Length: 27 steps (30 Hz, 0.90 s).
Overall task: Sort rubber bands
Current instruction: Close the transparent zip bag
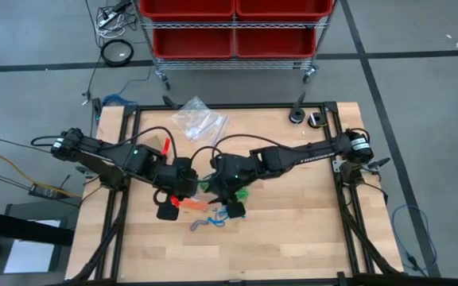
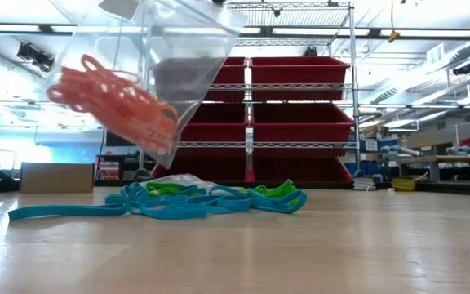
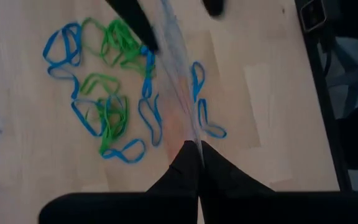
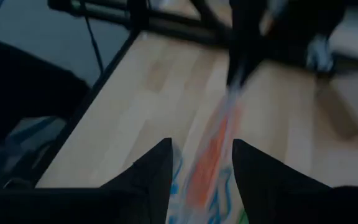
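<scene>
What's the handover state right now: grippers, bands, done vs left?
Left gripper: shut on the edge of a clear plastic bag, held above the table.
Right gripper: open, over the bag, holding nothing.
Done: orange rubber bands are in the held bag.
Left: blue rubber bands and green rubber bands lie loose and mixed in a pile on the table below. A second clear bag lies at the table's far edge.
</scene>
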Tool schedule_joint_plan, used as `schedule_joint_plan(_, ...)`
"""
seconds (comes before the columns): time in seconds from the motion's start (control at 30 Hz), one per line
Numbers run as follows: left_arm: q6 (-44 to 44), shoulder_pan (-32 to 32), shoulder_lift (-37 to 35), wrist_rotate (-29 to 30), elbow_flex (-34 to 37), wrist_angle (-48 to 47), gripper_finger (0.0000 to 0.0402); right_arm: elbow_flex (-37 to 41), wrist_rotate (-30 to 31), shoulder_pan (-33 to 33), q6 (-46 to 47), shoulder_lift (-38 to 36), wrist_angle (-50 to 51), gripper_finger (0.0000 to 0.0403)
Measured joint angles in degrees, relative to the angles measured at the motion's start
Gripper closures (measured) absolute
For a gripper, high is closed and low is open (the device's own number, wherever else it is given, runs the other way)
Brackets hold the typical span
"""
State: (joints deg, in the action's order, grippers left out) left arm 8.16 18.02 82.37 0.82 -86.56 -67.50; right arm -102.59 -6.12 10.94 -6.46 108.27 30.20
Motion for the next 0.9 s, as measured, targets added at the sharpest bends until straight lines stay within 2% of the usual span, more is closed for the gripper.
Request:
schedule_joint_plan(0.17,0.02,-0.02,0.02,0.0,0.0,1.61,0.04,0.0,2.17,0.69,-0.63,0.26,-2.37,0.0249)
schedule_joint_plan(0.57,-0.07,-0.02,0.02,2.88,0.0,-1.22,0.04,0.02,5.3,0.2,3.63,-0.27,12.83,0.0252)
schedule_joint_plan(0.9,0.9,0.07,-1.82,5.4,0.0,-0.69,0.04,1.85,6.6,-0.2,4.63,-0.26,15.59,0.0278)
